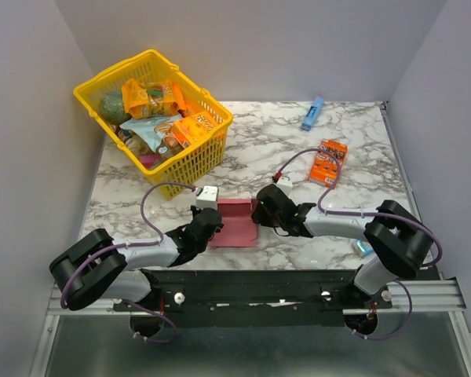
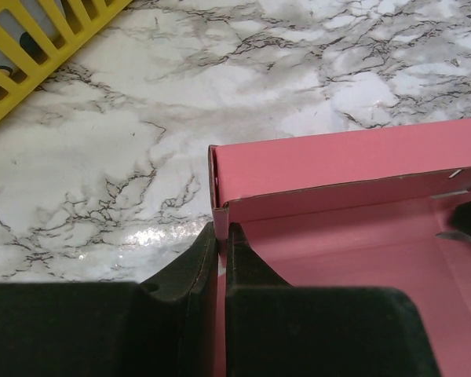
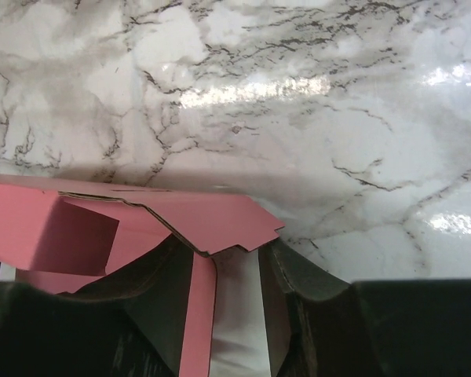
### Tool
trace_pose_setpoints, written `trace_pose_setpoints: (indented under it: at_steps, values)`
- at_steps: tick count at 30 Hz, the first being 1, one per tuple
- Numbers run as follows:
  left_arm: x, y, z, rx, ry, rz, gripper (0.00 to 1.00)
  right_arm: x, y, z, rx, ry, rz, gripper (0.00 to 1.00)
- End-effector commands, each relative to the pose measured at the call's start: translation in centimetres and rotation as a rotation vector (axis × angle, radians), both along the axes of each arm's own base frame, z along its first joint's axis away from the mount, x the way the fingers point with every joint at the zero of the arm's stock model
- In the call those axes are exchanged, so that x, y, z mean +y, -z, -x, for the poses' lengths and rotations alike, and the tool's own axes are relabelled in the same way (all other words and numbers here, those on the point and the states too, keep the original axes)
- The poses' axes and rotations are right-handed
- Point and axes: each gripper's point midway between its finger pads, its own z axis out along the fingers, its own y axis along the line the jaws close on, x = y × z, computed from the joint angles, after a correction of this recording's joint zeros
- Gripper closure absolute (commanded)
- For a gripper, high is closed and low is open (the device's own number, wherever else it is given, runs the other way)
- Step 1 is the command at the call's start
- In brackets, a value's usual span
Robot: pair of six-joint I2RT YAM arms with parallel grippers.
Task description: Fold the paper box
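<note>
Left arm [image 1: 141, 253] and right arm [image 1: 341, 222] are reaching across the marble table [image 1: 298, 149] to the pink paper box [image 1: 234, 222], which is sitting part-folded between them near the front edge. Left gripper [image 2: 221, 236] is pinching the box's left wall, fingers pressed together; right gripper [image 3: 224, 253] is straddling the right wall, spread, not clamping. Risk: thin card is likely going to buckle or slip free if the right side pushes unclamped.

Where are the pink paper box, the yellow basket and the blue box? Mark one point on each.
paper box [image 1: 235, 222]: top view, middle of its pink inside face.
basket [image 1: 195, 159]: top view, its yellow slatted near wall.
blue box [image 1: 312, 114]: top view, middle of its top face.
</note>
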Motion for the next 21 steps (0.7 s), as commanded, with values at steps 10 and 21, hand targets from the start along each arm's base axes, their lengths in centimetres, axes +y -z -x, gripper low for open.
trace_pose_setpoints:
  at_steps: [10, 21]
  values:
    - [-1.1, -0.6, -0.4, -0.005, 0.02, 0.03, 1.0, 1.6, -2.1, -2.5, -0.11, -0.002, -0.052, 0.65]
    - [-1.4, -0.5, -0.5, 0.001, 0.027, 0.024, 1.0, 3.6, -2.4, -2.2, -0.113, -0.082, -0.093, 0.81]
